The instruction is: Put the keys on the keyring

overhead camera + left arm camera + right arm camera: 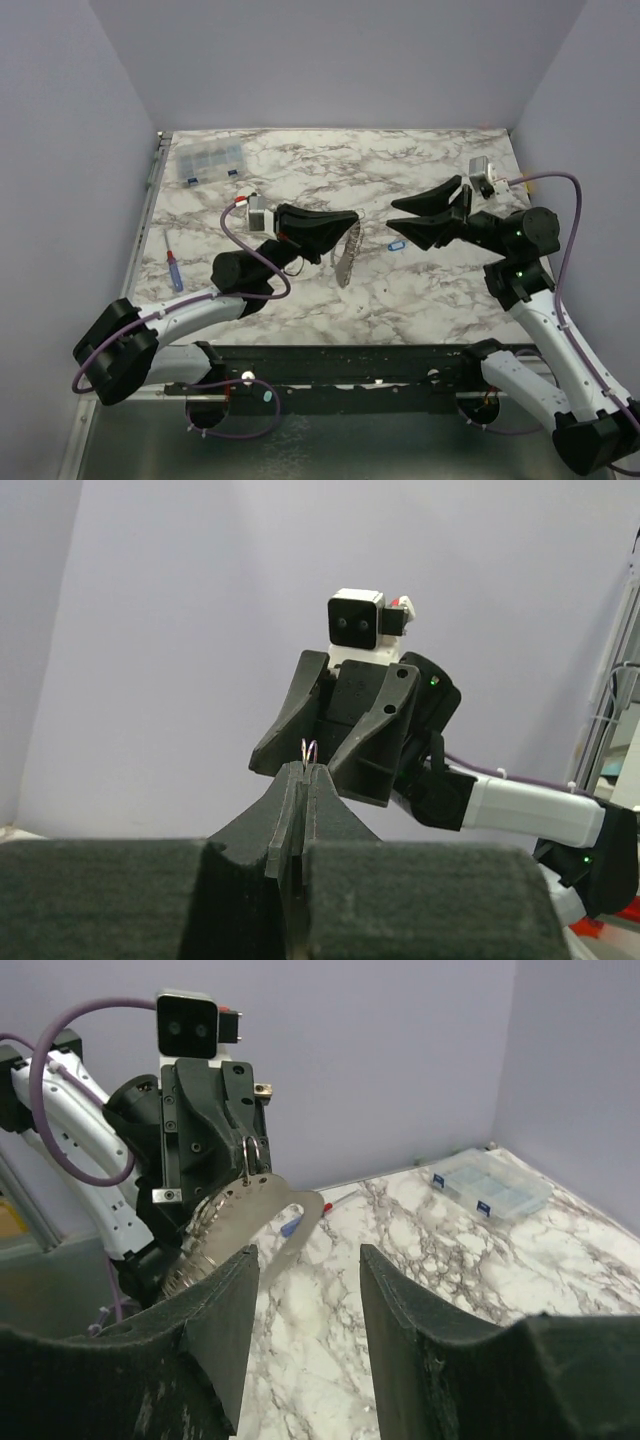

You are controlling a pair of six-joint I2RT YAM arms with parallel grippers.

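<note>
Right, the two arms are facing each other nose to nose over the middle of the marble counter point(330, 165). The left gripper point(352, 221) has its jaws pressed together, and they are clamped on the keyring point(205, 1235). From the left wrist view, two thin wires of the ring point(310, 748) just poke up past the closed fingertips. From the right side you can see the pale loop hanging down from those jaws, tilted, with a ridged, coiled edge on its lower part. It is held up in the air above the centre of the counter and touches nothing else. Whether any key sits on it, I can't tell from here. Opposite, the right gripper point(391, 215) has its jaws a little under half open with nothing between them. It is aimed straight at the ring but stays clear of it, with a gap between the two sets of fingertips. Down on the counter, just beneath the right jaws, lies a small blue tag point(396, 244) with a white label. A clear compartment box point(210, 160) sits by the far left corner. A screwdriver point(174, 270) with a red and blue handle lies along the left edge.
</note>
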